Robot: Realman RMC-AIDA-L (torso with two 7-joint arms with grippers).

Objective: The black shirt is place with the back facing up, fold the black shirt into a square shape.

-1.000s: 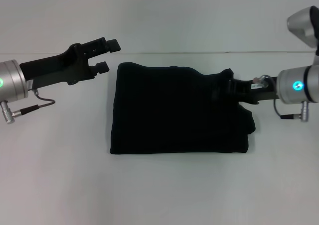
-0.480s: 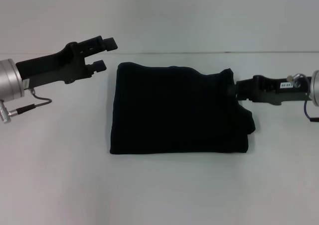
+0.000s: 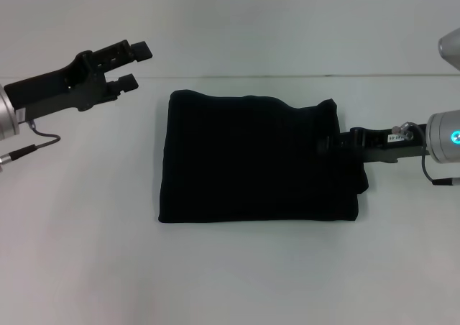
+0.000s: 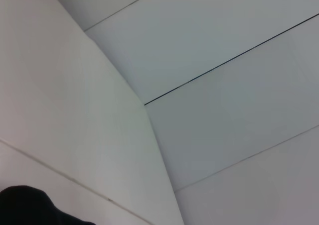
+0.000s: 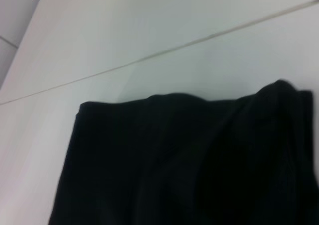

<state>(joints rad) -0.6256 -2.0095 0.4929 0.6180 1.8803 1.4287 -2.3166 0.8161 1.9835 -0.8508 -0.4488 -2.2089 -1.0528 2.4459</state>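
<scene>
White table (image 3: 86,253) | shirt (image 3: 251,159) was laid mid-frame, already folded to a near-square | left gripper (image 3: 131,65) was held apart, upper left | right gripper (image 3: 332,144) at shirt's right edge, closure undetermined | final tidying judged remaining.

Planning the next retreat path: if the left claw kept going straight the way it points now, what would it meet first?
Probably nothing: the left claw, open, points past the far left corner of the black shirt, over the bare table, towards the back wall, though depth is unclear.
</scene>
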